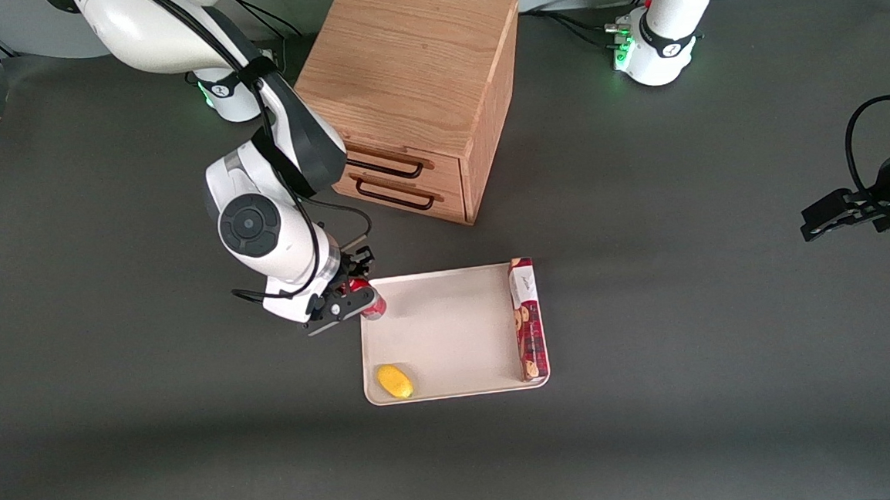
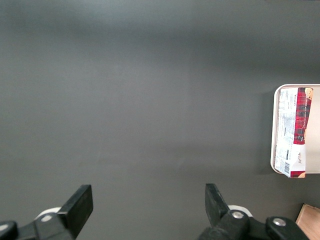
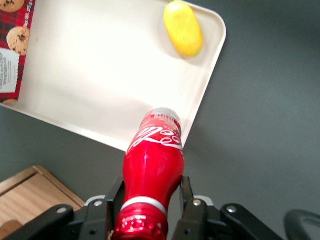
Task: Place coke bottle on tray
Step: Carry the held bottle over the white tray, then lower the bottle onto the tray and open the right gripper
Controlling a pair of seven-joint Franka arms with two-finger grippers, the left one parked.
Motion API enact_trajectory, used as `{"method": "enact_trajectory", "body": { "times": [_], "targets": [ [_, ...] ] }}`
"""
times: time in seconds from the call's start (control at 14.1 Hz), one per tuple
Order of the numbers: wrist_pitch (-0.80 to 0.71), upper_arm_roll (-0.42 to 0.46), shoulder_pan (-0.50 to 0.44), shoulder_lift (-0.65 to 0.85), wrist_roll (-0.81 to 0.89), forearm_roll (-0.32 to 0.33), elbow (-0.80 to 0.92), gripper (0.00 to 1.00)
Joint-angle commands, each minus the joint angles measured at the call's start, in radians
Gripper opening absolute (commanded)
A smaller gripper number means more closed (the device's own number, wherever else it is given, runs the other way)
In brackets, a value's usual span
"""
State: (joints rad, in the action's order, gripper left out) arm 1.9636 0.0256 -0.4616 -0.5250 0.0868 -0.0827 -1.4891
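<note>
Now clamped in the pincer (image 1: 349,294), fingers (image 3: 188,210) pressed to either side near the red cap: coke bottle (image 3: 153,170), silvery base tipped over the tray (image 1: 450,331) corner nearest the working arm; lemon (image 1: 394,381) and biscuit box (image 1: 527,318) already aboard.

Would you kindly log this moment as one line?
gripper: shut on slim red coke bottle | over corner rim of cream-white rectangular tray | bottle unreleased
</note>
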Motion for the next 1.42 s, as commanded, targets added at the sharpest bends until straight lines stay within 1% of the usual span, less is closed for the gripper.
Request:
{"method": "enact_trajectory", "body": {
  "times": [0.0, 0.36, 0.71, 0.85, 0.92, 1.07, 1.14, 1.21, 1.28, 1.35],
  "targets": [
    [0.021, -0.007, -0.008, -0.078, 0.022, -0.009, 0.093, 0.0],
    [0.037, -0.032, -0.009, -0.132, 0.021, -0.009, 0.095, 0.0],
    [0.055, -0.032, -0.009, -0.139, 0.022, -0.006, 0.095, 0.0],
    [0.076, -0.032, -0.009, -0.141, 0.022, 0.001, 0.093, 0.13],
    [0.081, -0.032, -0.008, -0.142, 0.022, 0.003, 0.093, 0.24],
    [0.083, -0.033, -0.008, -0.142, 0.022, 0.004, 0.092, 0.4],
    [0.083, -0.033, -0.008, -0.144, 0.022, 0.003, 0.092, 0.53],
    [0.083, -0.033, -0.008, -0.144, 0.022, 0.004, 0.092, 0.57],
    [0.083, -0.033, -0.008, -0.144, 0.022, 0.004, 0.092, 0.6],
    [0.083, -0.033, -0.008, -0.144, 0.022, 0.004, 0.092, 0.73]
  ]
}}
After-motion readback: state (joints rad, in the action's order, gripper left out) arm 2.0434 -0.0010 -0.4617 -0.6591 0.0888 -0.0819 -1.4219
